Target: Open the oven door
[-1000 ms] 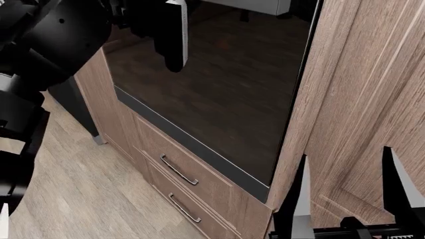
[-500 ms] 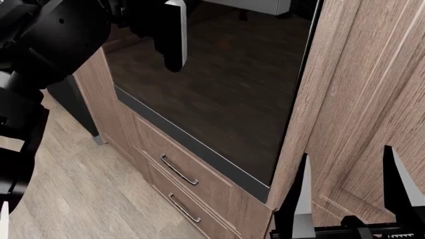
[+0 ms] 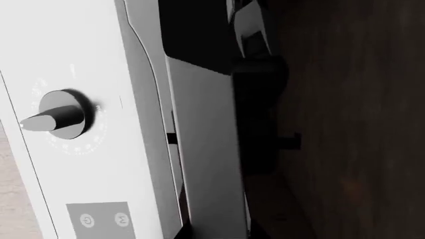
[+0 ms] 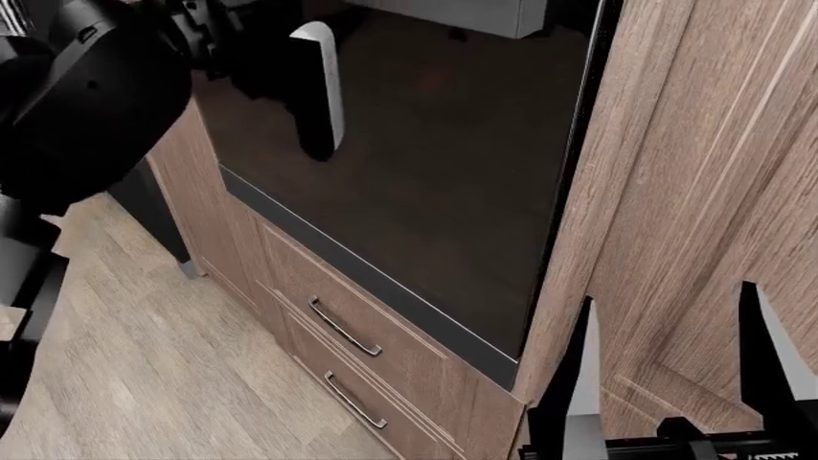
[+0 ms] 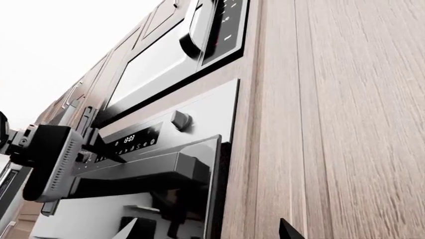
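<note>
A: How is the left tool (image 4: 313, 91) standing?

B: It is sitting high against the oven door (image 4: 422, 182), up by the handle (image 5: 156, 167). The right wrist view is showing it at the bar, but I cannot tell whether its fingers are closed round it or only resting beside it. The right tool (image 4: 665, 374) is hanging with its fingers spread, holding nothing, in front of the cabinet panel (image 4: 715, 172).

A: And where is the door lying?

B: It is filling the wall unit between the wood panels, under the control strip with the knob (image 3: 59, 119) and above the drawers (image 4: 345, 331). In the right wrist view its top edge is looking slightly away from the frame, so it may be starting to tip out.

A: How is it going to handle?

B: I am judging it stiff and fairly heavy, a glass panel hinged along the bottom, glossy and too slippery to push on. The bar is the only sound hold. Taking it near the middle and pulling outward and down in an arc should be keeping the load even; a weak grip could be slipping off the smooth bar.
</note>
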